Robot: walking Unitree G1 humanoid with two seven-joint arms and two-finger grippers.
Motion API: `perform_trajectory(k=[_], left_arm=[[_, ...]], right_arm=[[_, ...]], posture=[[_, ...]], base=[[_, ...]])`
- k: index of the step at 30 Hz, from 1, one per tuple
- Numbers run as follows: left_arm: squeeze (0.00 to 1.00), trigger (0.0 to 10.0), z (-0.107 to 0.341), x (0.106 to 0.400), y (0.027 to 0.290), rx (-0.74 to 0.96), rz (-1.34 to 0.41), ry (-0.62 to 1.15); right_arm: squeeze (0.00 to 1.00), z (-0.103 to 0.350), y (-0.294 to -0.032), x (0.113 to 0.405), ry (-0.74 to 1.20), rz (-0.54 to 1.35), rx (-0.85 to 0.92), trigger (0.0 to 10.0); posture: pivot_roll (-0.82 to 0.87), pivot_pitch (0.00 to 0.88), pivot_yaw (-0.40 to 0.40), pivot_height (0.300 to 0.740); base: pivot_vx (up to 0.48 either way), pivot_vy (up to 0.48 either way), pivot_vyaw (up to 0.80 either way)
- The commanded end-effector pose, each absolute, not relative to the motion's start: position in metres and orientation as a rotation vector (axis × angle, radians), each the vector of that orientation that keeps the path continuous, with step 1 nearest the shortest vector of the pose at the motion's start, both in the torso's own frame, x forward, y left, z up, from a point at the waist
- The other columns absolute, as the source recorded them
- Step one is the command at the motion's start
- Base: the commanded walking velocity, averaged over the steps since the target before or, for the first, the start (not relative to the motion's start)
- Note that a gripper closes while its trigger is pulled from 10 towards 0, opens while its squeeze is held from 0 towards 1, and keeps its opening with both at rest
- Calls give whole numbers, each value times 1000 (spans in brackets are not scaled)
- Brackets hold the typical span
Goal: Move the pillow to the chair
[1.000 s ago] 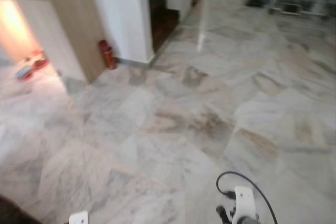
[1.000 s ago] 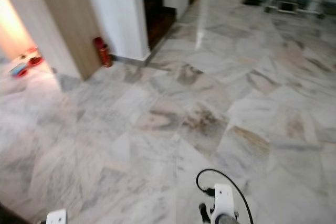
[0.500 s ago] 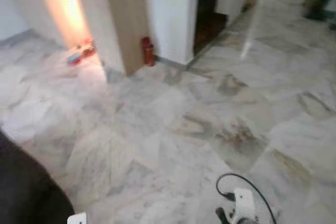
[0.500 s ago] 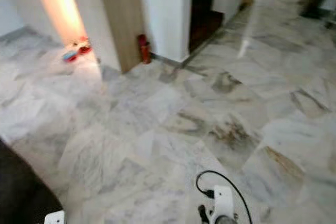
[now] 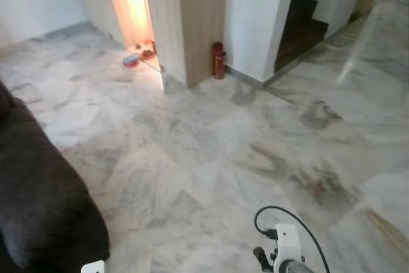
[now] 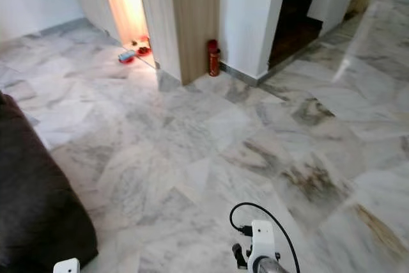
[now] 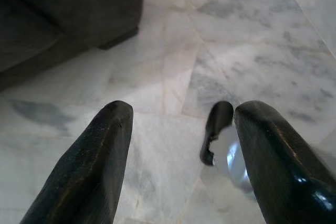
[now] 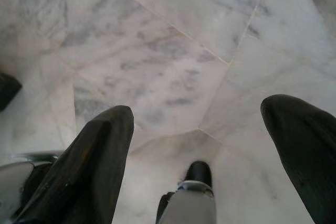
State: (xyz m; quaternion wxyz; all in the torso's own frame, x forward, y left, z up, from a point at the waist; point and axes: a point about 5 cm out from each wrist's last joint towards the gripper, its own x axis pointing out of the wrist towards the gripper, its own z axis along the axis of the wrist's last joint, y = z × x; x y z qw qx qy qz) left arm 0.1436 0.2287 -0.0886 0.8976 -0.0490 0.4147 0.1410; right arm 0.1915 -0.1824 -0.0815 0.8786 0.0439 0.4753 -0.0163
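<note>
Two grippers hang low and idle, pointed at the marble floor [image 5: 211, 151] since nothing is carried: left gripper [image 7: 181, 161] with fingers spread apart, empty; right gripper [image 8: 210, 156] likewise spread wide, empty. A dark sofa [image 5: 38, 202] sits at the robot's left, its corner also in the left wrist view. No pillow or chair can be made out (presumably elsewhere in the room). Ahead: a wooden cabinet [image 5: 198, 17] with a lit recess, a red fire extinguisher [image 5: 218, 61] against its base, and stairs [image 5: 307, 23]. Judged stage: searching, walking.
</note>
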Motion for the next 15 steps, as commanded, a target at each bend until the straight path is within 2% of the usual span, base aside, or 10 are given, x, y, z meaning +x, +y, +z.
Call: perform_trajectory(k=[1, 15], left_arm=[[0, 10000, -92, 133, 231, -103, 305, 897], [0, 10000, -93, 134, 229, -107, 299, 898]], right_arm=[[0, -82, -184, 191, 993, -32, 87, 10000], [0, -81, -186, 191, 993, -28, 78, 10000]], posture=[[-16, 0, 31, 740], [-19, 0, 29, 740]], base=[[0, 0, 581], [0, 0, 594]])
